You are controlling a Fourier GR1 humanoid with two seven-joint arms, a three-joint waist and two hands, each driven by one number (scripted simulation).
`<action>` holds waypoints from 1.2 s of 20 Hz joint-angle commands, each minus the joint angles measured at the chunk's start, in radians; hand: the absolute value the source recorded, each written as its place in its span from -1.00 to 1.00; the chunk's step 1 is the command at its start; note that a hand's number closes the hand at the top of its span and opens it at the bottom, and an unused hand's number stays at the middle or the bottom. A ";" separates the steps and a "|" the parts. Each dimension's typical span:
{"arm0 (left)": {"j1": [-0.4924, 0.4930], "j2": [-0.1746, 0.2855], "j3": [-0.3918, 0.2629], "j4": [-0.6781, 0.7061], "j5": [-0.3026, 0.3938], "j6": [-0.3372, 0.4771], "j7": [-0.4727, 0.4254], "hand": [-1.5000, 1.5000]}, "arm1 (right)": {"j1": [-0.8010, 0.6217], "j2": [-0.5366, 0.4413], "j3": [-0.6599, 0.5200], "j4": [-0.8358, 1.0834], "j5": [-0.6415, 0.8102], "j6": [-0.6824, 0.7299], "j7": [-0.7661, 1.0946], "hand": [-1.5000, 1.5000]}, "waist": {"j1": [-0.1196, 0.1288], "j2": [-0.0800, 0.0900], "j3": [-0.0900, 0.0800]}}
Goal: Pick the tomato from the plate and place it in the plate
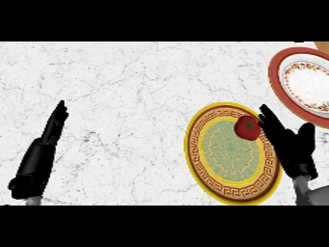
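Head view: the left hand rests straight-fingered on the worktop. The tomato sits on the gold-rimmed plate. The right hand, fingers spread, is just beside it, at the reaching step. Next it must curl round it, then carry it to the red-rimmed plate.

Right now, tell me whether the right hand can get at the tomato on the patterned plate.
Probably yes. The right hand is open just beside the tomato, at the right edge of the patterned plate, and nothing stands between them.

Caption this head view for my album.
Open right hand beside the tomato on the yellow plate, red-rimmed plate beyond; left hand rests at left.
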 commanded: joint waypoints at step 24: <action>-0.216 -0.057 0.095 0.231 0.083 -0.115 0.158 0.00 | -0.390 0.183 0.187 0.263 1.179 -0.760 0.635 -1.00 | -0.036 -0.044 0.009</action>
